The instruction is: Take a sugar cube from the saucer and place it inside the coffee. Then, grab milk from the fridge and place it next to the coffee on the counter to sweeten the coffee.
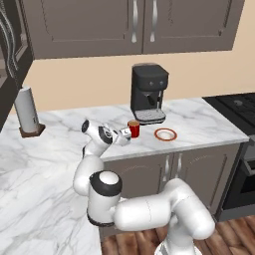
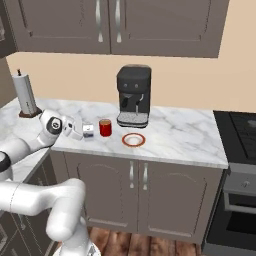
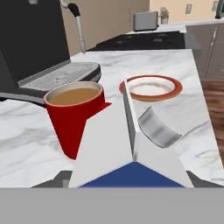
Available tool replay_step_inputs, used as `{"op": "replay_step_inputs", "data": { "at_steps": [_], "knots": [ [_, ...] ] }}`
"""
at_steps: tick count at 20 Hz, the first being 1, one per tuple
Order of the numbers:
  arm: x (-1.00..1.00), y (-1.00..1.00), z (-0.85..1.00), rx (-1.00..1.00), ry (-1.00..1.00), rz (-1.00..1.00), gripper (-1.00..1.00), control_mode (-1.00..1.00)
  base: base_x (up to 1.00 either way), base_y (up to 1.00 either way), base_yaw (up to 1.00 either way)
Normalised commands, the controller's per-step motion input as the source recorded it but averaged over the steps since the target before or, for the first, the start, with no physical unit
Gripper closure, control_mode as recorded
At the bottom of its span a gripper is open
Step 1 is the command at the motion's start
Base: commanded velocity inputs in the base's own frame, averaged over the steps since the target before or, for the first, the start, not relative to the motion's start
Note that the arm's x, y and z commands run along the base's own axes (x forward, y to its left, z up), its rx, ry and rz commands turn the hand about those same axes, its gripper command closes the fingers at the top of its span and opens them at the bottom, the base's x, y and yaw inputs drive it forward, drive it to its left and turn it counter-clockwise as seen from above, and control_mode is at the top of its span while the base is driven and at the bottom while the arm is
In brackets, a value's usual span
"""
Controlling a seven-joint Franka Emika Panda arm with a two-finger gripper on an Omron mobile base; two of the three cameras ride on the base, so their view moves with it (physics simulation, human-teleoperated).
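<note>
Gripper (image 2: 86,131) clamped on the milk carton (image 3: 127,148), jaws set wide across its body; white gable and blue marking sit right at the camera in the hand view, dark fingertips (image 3: 52,181) barely showing beneath it at the bottom edge.

Key relation: carton held just beside the coffee cup (image 2: 105,127), on the cup's side away from the saucer (image 2: 134,140). Long axis of the carton seems to run up and down, across the gripper's line of sight, gable ridge pointing toward the cup and saucer, so the carton looks upright rather than tipped. Cannot tell whether its base touches the counter (image 2: 175,132) yet. Judgement: remaining move is short, a set-down next to the cup, probably with no rotation needed to stand the carton up. Risk: bumping the cup, which is very close to the carton.

Relative to the coffee cup:
- coffee machine (image 1: 148,93) just behind, drip tray near the cup
- saucer just beside, on the far side from the gripper
- paper towel roll (image 1: 26,110) well apart, beyond the arm
- stove (image 2: 240,125) well apart, past the saucer

Counts: one milk carton, one red cup, one saucer, one coffee machine, one paper towel roll. No sugar cube visible on the saucer; cup holds brown liquid, cube presumably already in.
</note>
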Motion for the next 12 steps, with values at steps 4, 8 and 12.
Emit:
{"op": "replay_step_inputs", "data": {
  "at_steps": [4, 8, 12],
  "knots": [
    [0.35, 0.11, -0.18, 0.0, 0.0, 0.0, 1.0, -1.0, 0.0, 0.0, 0.0],
    [0.34, 0.03, -0.29, 0.0, 0.0, 0.0, 1.0, -1.0, 0.0, 0.0, 0.0],
    [0.24, 0.04, -0.28, 0.0, 0.0, 0.0, 1.0, -1.0, 0.0, 0.0, 0.0]
  ]
}}
